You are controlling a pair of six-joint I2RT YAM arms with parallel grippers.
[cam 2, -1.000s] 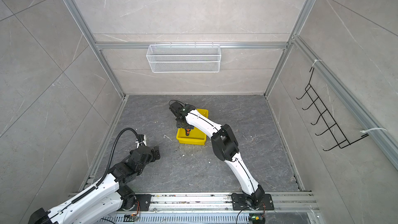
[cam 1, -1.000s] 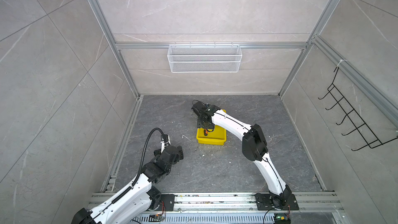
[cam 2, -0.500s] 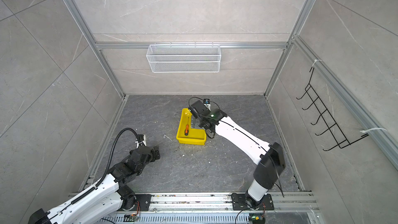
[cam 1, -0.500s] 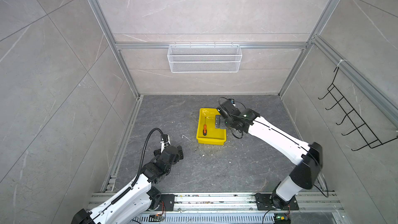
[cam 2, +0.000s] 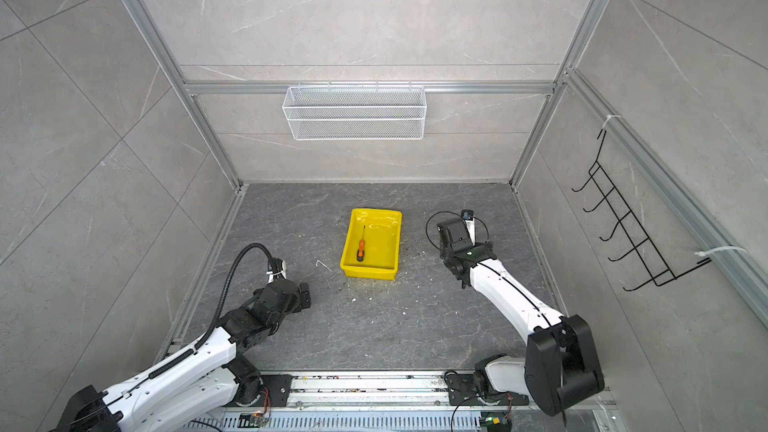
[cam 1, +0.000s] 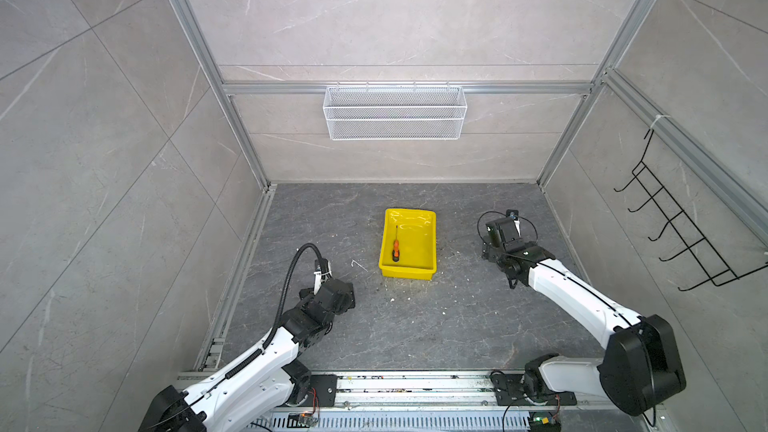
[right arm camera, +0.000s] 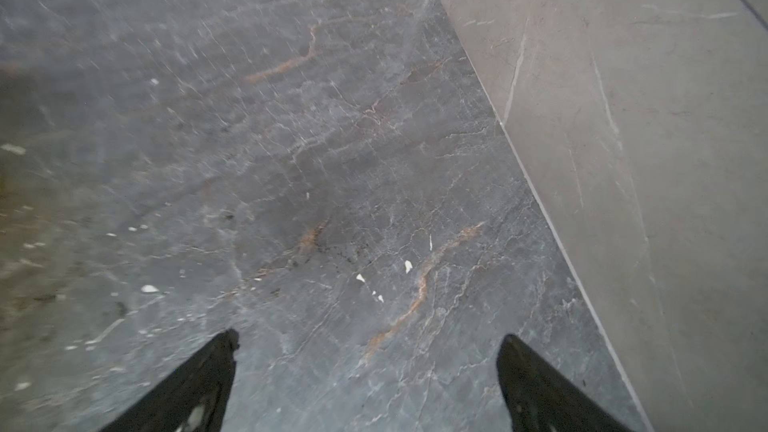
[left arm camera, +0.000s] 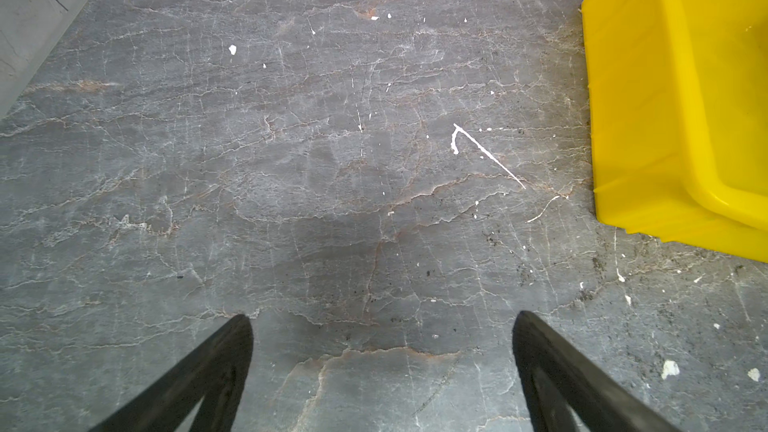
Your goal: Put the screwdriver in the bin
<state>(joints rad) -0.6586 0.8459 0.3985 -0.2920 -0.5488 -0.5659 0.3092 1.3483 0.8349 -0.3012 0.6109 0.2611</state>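
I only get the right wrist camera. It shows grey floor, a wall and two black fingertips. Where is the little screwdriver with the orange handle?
Observer: The small orange-handled screwdriver lies flat inside the bright yellow plastic bin, along its left side in both top views.
Child: Is my gripper close to it?
Observer: No. The right gripper is open and empty. In both top views it hangs off to the right of the bin, well apart from it.
Child: And the other arm?
Observer: The left gripper is open too and holds nothing. It sits over the grey stone floor, in front of the bin and to its left.
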